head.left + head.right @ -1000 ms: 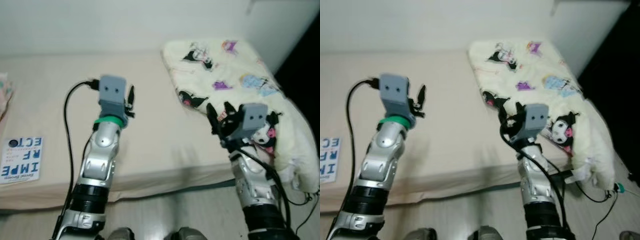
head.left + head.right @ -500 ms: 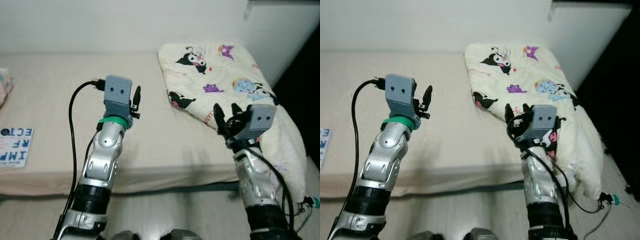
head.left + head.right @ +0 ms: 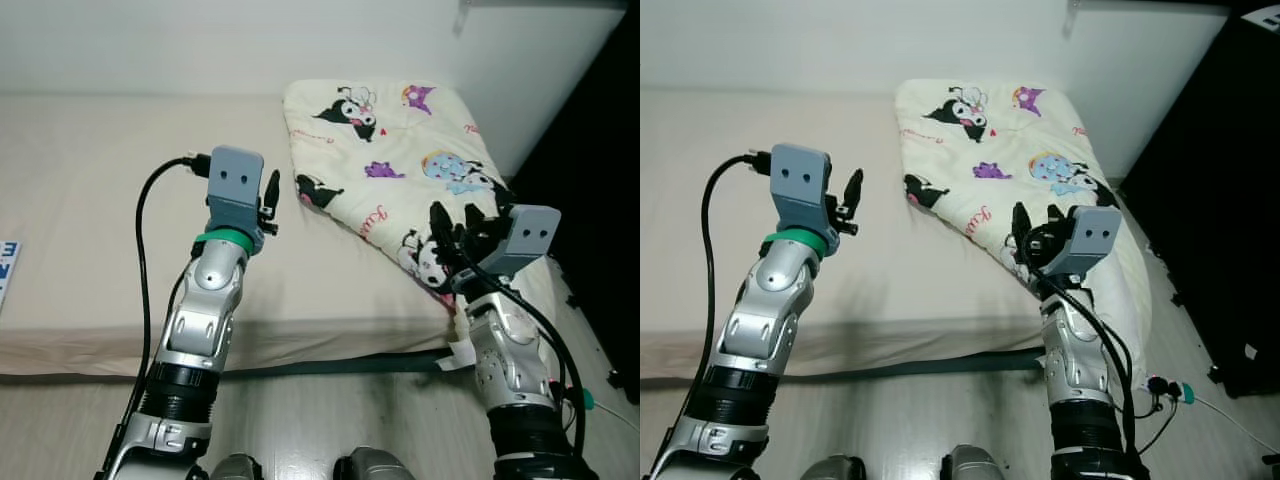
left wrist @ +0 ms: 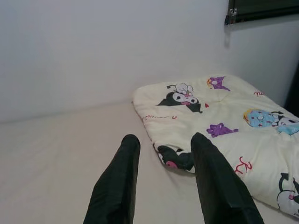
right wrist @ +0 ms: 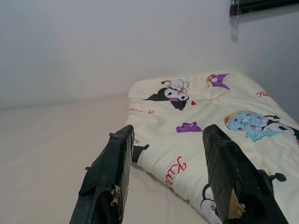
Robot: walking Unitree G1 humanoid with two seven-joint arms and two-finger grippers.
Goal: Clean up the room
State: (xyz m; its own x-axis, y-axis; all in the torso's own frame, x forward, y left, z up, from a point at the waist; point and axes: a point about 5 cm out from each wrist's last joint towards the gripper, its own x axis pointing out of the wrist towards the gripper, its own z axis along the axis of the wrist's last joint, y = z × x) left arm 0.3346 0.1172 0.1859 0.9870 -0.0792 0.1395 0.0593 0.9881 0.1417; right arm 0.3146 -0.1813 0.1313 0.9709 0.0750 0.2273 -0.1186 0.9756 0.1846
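Hovering over bed [image 3: 90,200], both jaws parted and empty, left gripper [image 4: 163,182], right gripper [image 5: 170,179], cartoon-print quilt [image 3: 400,170] ahead.

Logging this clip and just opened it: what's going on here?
The robot stands at the edge of a bed, both arms raised over it. The right end effector hovers open over the near corner of a folded cream blanket with cartoon prints on the bed's right side, not gripping it. The left end effector is held open above bare mattress just left of the blanket, holding nothing.
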